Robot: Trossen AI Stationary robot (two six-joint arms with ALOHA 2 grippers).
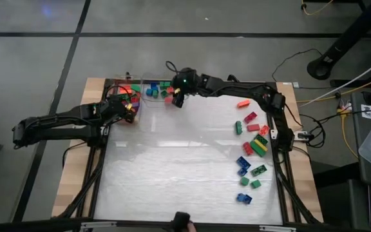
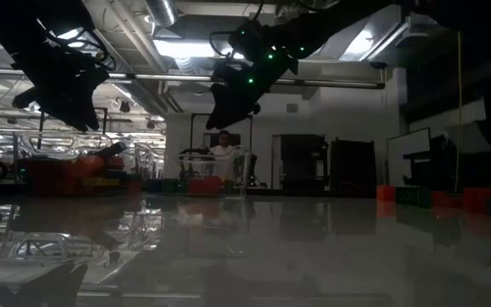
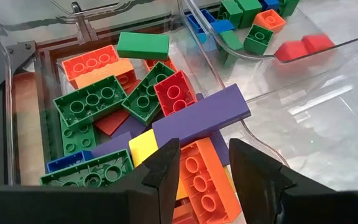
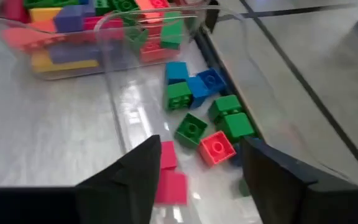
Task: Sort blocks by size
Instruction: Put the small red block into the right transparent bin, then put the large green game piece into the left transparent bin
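**Right gripper spread above the small-brick bin**

Your right gripper (image 1: 178, 98) is hovering, fingers apart and holding nothing, over the clear bin (image 4: 114, 74) of short blocks (image 4: 194, 127). Your left gripper (image 3: 204, 165) is pinching an orange brick (image 3: 205, 180) above the long-brick bin (image 3: 5, 56). Unsorted blocks (image 1: 253, 151) are lying along the table's right edge.

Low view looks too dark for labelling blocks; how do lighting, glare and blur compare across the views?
Low view: backlit by ceiling lights, arms in silhouette, table mirror-glossy. High view: evenly lit, table sheen mild. Left wrist view: sharp, glare streaks on the clear bin. Right wrist view: soft, motion-blurred; the red block still readable.
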